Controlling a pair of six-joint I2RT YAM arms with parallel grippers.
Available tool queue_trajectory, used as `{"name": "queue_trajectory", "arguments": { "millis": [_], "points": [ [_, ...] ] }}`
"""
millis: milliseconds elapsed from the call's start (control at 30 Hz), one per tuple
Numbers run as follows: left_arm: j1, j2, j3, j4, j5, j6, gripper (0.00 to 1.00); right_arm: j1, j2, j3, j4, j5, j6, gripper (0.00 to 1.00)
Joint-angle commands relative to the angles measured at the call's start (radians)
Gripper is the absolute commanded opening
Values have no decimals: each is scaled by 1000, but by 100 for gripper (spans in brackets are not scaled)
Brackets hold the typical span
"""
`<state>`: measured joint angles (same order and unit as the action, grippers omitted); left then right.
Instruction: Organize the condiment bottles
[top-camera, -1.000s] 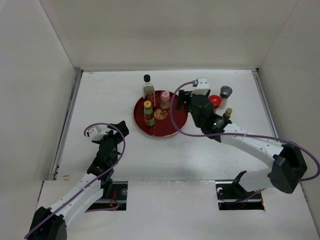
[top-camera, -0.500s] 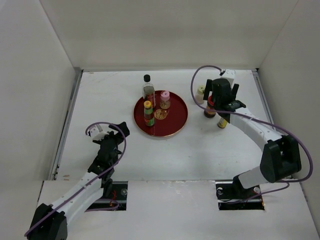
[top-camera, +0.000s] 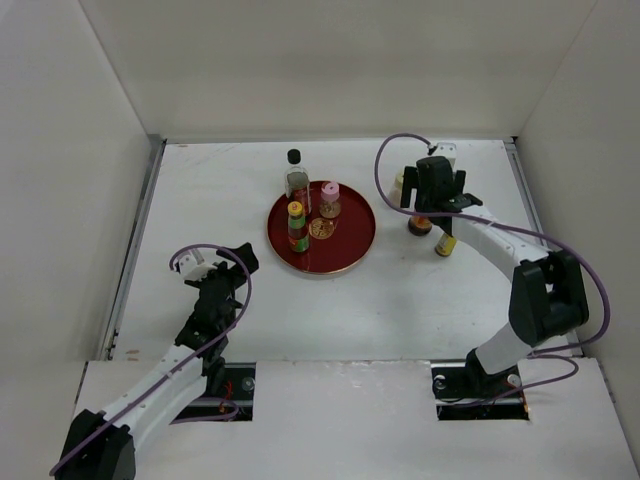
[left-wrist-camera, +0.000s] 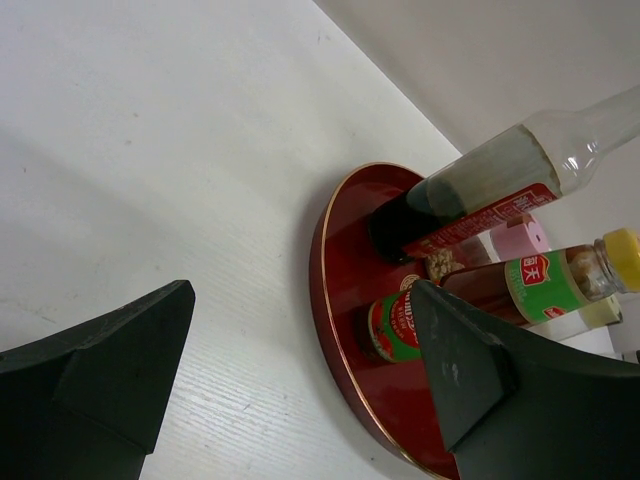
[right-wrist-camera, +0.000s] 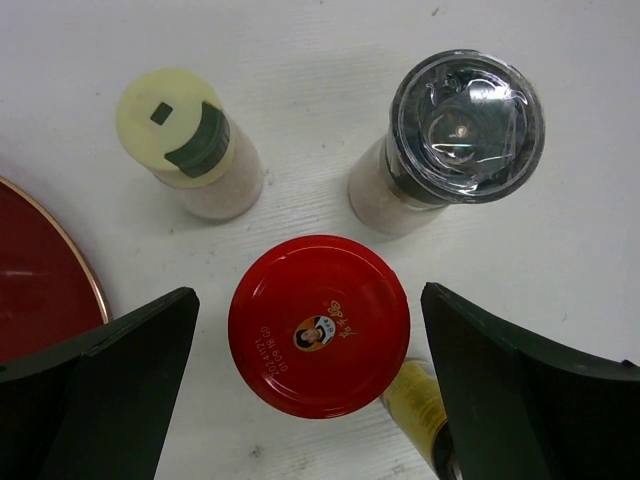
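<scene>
Found the right end effector (right-wrist-camera: 305, 300) released, fingers spread to either side of the red-capped jar (right-wrist-camera: 318, 325) at lower centre of the right wrist view, apparently clear of it. Found the left end effector (left-wrist-camera: 300, 300) released too, low at the lower left of the overhead view, facing the round red tray (left-wrist-camera: 318, 270).

Counted three condiment bottles standing on the tray at centre frame: a tall clear glass bottle (top-camera: 296, 175), a yellow-capped bottle and a pink-capped bottle. Counted four more off it, right of centre: the red-capped jar, a yellow-green-capped shaker (right-wrist-camera: 185, 145), a grey-capped jar (right-wrist-camera: 455, 120) and a small yellow bottle (right-wrist-camera: 418, 400) tucked just beside the red lid.

Judged crowding the main hazard. Expected a descending or closing finger to clip the yellow bottle or the grey-capped jar and topple it. Suspected a slip if gripping only the broad, smooth lid. Feared a knock against the tall glass bottle at the tray's upper rim during placement.

Noted a white, matte desk (top-camera: 220, 200) with faint grain, boxed in by plain white panels (top-camera: 330, 60) on three sides.
</scene>
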<state>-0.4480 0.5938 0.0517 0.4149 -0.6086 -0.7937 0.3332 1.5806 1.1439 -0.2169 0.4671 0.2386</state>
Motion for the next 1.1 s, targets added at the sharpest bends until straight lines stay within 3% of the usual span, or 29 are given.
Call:
{"name": "queue_trajectory", "arguments": {
  "millis": [0, 233, 367, 467, 600, 900, 1067],
  "points": [
    [4, 3, -1, 38, 12, -9, 90, -9, 10, 40, 1, -8, -10, 100],
    [9, -3, -3, 35, 18, -10, 90, -10, 64, 60, 11, -22, -12, 100],
    [13, -22, -1, 28, 27, -10, 90, -10, 91, 83, 10, -30, -13, 90],
    [13, -11, -3, 28, 23, -10, 90, -10, 96, 82, 22, -30, -7, 74],
    [12, -3, 2, 35, 30, -10, 90, 14, 75, 71, 50, -19, -12, 62],
    [12, -2, -1, 36, 32, -10, 90, 65, -126, 56, 111, -5, -22, 56],
    [6, 3, -1, 42, 26, -9, 90, 163, -157, 86, 123, 4, -36, 56]
  ]
}}
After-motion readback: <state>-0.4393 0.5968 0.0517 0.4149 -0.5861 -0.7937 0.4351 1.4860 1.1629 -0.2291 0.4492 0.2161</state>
